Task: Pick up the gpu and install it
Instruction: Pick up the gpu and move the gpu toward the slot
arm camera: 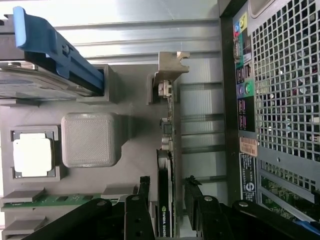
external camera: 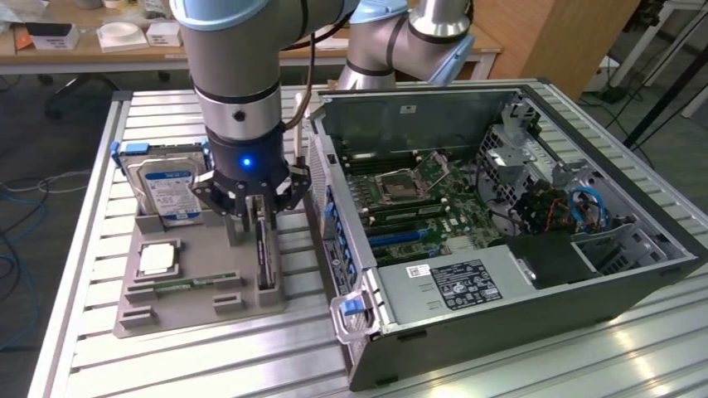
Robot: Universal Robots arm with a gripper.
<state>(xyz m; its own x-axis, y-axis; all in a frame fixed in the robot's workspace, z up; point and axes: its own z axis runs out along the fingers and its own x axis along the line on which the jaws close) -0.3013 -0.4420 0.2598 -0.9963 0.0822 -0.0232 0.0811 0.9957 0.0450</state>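
Far out toward the exterior view's left of the gripper [external camera: 260,215], the hard drive [external camera: 166,186] w/ its blue label stands on edge at the back of the grey tray [external camera: 194,311]. Closer in on that same side sit the CPU chip [external camera: 158,259] in its square pocket and the green memory stick [external camera: 182,284], on its long edge in its slot nearer the tray's front. Now the gripper itself: arm vertical, blue light on, tool pointing straight down over the tray. And there's the gpu [external camera: 265,259], directly under it, standing on its long edge in a tray slot. In the wrist view, one of the black fingers [arm camera: 192,192] sits on each side of the card, a sliver of gap each side, so the jaws are spread and straddling it, not clamped. The silvery bracket [arm camera: 170,70] is at the card's far end, away from the fingers. Toward the exterior view's right, just beside the tray, sits the PC case [external camera: 531,307], side panel off, motherboard [external camera: 432,207] exposed.
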